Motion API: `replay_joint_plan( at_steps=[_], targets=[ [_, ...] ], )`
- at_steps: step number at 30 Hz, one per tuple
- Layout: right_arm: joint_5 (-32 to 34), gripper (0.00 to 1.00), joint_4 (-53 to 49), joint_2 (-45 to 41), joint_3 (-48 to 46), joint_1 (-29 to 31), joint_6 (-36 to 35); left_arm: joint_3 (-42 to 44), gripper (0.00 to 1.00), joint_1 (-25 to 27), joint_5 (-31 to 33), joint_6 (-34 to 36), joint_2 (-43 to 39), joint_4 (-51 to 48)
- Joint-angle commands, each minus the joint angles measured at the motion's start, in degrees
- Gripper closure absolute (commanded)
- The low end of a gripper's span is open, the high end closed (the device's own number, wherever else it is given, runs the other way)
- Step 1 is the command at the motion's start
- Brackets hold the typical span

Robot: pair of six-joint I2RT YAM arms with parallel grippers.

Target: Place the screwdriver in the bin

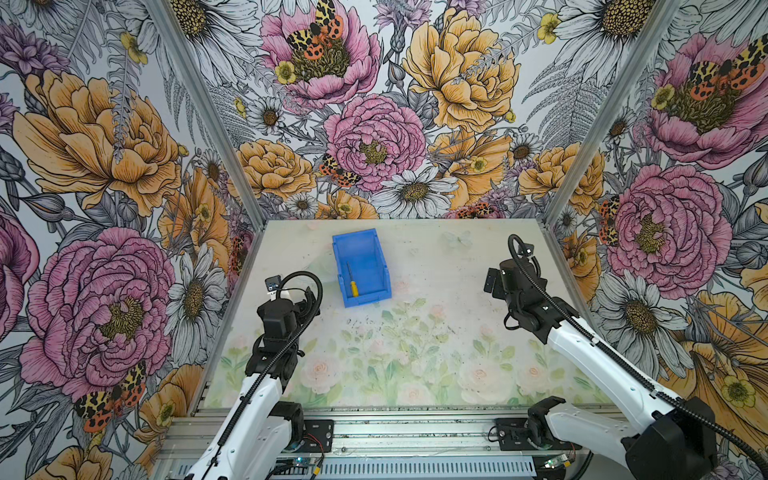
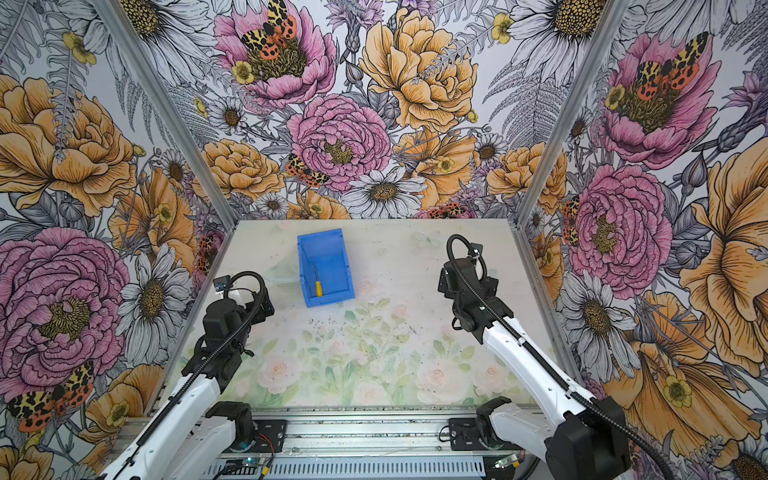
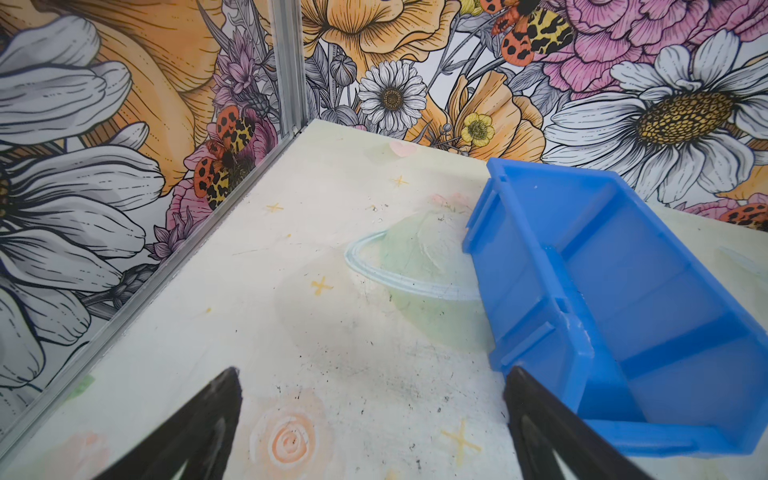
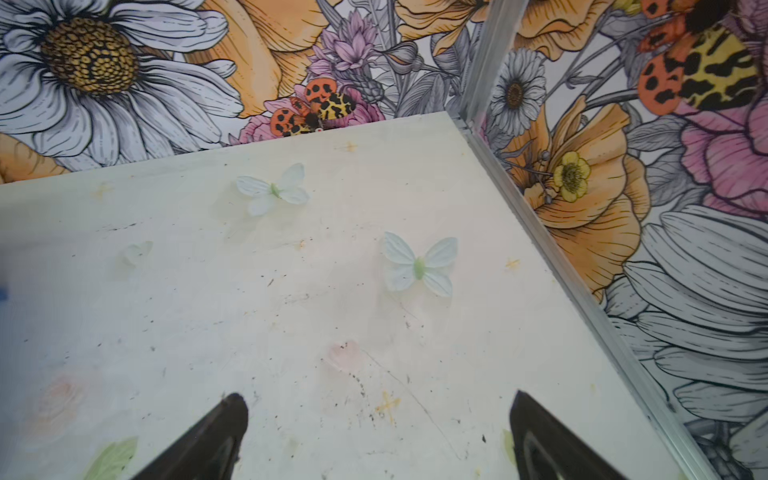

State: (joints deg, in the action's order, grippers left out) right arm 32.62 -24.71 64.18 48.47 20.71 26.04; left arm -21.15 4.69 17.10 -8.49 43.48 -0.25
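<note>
The blue bin (image 1: 353,236) (image 2: 320,237) stands at the back of the table, left of the middle. The yellow-handled screwdriver (image 1: 353,284) (image 2: 318,285) lies inside it on the floor, near its left wall, handle toward the front. My left gripper (image 3: 372,374) is open and empty just left of the bin's front corner; the bin's side wall (image 3: 536,266) is close to one finger (image 3: 523,399). The screwdriver does not show in the left wrist view. My right gripper (image 4: 378,397) is open and empty over bare table, far right of the bin.
Flowered walls with metal corner posts (image 1: 582,166) (image 3: 286,66) (image 4: 482,62) close in the table on three sides. The left arm (image 1: 278,320) and right arm (image 1: 523,299) reach in from a metal rail (image 1: 395,419) along the front edge. Flat butterfly prints (image 4: 419,266) mark the mat.
</note>
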Motion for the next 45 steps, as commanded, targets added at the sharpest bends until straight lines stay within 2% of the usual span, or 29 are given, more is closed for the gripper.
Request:
replay_joint_plan(
  at_steps=[1,3,8,11,15,23,27,32,37,42,45],
  targets=[
    [7.93,0.01,4.98,2.68,-2.05,-0.36,0.83,2.81,0.01,-0.95,-0.71,4.67,-0.44,7.17],
    [10.83,0.01,6.93,5.04,-2.55,-1.16,-0.08,4.31,0.01,-1.89,-0.73,5.23,-0.26,10.44],
    [10.10,0.01,17.72,9.13,-6.21,-3.67,-5.15,6.24,0.01,-5.01,-2.73,4.29,1.62,16.35],
    [6.66,0.01,27.11,10.43,-9.33,-4.31,-9.77,6.29,0.01,-5.45,-3.91,4.38,4.61,19.86],
    [1.55,0.01,34.70,12.49,-9.91,-5.30,-14.49,5.97,0.01,-5.59,-4.02,4.62,8.87,24.21],
    [-2.66,0.01,37.67,16.60,-7.80,-8.66,-17.23,7.23,0.01,-5.74,-4.10,4.20,14.04,30.56],
    [-2.49,0.01,32.49,19.31,-5.73,-9.09,-17.77,7.02,0.01,-5.74,-4.01,4.61,17.61,33.97],
    [-3.76,0.00,39.65,19.06,-9.70,-9.75,-18.09,6.14,0.01,-6.08,-4.71,5.37,23.21,39.17],
    [-3.54,0.01,44.46,21.81,-11.86,-10.00,-18.76,3.16,0.01,-6.99,-9.20,5.72,29.60,42.80],
    [-3.83,0.01,46.93,20.50,-13.97,-9.99,-19.49,0.23,0.01,-7.76,-10.46,6.45,33.81,43.65],
    [-1.10,0.01,46.90,21.06,-13.55,-9.99,-20.40,0.14,0.01,-7.94,-11.53,5.77,36.79,46.40]
  ],
)
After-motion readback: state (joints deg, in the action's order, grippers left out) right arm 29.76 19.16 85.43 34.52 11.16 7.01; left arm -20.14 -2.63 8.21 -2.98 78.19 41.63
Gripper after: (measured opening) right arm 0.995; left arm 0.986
